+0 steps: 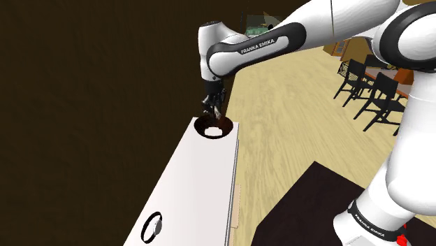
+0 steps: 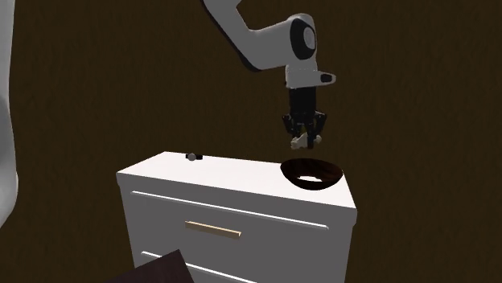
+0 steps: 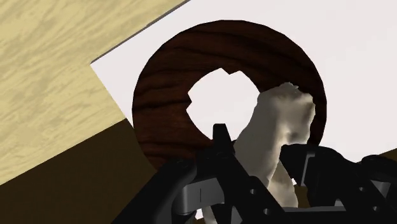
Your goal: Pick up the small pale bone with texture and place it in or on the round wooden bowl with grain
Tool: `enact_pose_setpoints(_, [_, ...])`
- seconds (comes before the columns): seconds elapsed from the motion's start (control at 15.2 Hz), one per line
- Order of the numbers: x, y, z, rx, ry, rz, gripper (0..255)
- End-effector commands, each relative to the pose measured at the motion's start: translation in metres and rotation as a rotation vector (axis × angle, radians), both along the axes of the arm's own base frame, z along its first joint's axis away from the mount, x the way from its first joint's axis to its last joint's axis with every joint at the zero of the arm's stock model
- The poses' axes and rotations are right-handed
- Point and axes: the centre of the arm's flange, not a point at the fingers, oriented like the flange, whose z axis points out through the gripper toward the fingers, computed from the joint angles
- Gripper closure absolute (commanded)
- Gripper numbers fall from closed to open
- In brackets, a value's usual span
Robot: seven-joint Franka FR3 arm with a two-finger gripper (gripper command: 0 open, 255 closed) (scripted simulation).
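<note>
Wrist view, bone (image 3: 277, 140) clasped, pointing at bowl (image 3: 165, 83)

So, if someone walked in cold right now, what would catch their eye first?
Most likely the black gripper, shut on a pale bone and hanging just above the dark wooden bowl, which sits at one corner of the white cabinet. After that, the small ring-shaped object lying at the opposite end of the cabinet's top, near the shoulder view's bottom edge.
</note>
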Motion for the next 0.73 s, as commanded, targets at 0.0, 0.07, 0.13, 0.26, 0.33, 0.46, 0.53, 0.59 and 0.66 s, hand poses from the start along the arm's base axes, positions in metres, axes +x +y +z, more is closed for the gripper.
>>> enact_pose_setpoints(0.0, [0.018,-0.025,0.0,0.0,0.0,0.001,255])
enact_pose_setpoints(0.07, [0.018,-0.025,-0.005,0.0,0.0,0.001,255])
enact_pose_setpoints(0.13, [0.018,-0.025,-0.011,0.0,0.0,0.001,255])
enact_pose_setpoints(0.26, [0.018,-0.025,-0.021,0.0,0.0,0.001,255])
enact_pose_setpoints(0.33, [0.018,-0.025,-0.027,0.0,0.0,0.001,255])
enact_pose_setpoints(0.46, [0.018,-0.025,-0.037,0.0,0.0,0.001,255])
enact_pose_setpoints(0.53, [0.018,-0.025,-0.042,0.0,0.0,0.001,255])
enact_pose_setpoints(0.59, [0.018,-0.025,-0.048,0.0,0.0,0.001,255])
enact_pose_setpoints(0.66, [0.018,-0.025,-0.053,0.0,0.0,0.001,255])
